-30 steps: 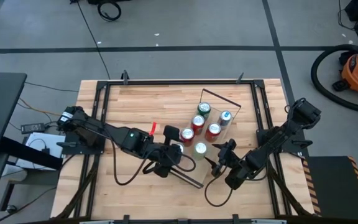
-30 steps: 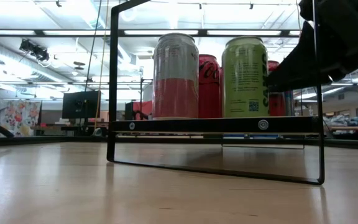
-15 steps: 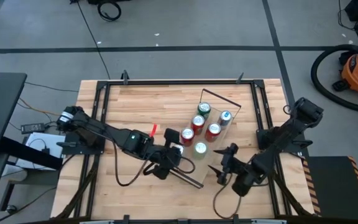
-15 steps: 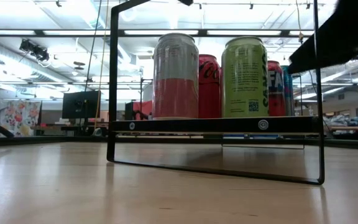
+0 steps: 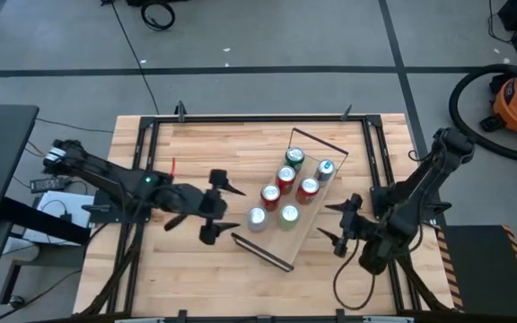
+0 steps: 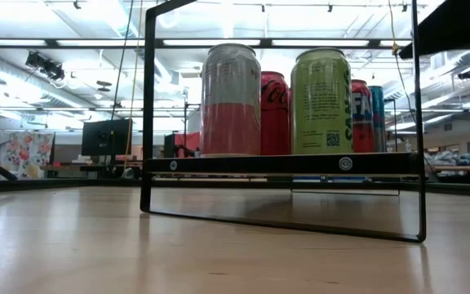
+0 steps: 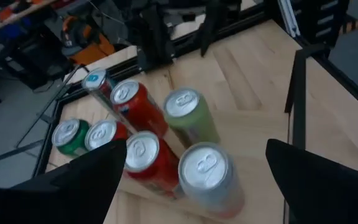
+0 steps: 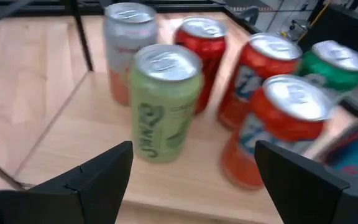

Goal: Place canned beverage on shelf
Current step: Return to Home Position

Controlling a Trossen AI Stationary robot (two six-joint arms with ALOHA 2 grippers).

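Seven cans stand on the shelf [image 5: 275, 240], the white can [image 5: 258, 217] and light green can [image 5: 289, 213] nearest its 7 o'clock end. The left gripper [image 5: 232, 207], fingers spread, lies at their 9 o'clock; the right gripper [image 5: 328, 222], also spread, at 4 o'clock.

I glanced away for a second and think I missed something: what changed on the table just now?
Both arms drew back from the shelf. The left gripper moved out toward the left side of the table and the right gripper toward the right side. Both are open and empty. The cans and the shelf stayed put.
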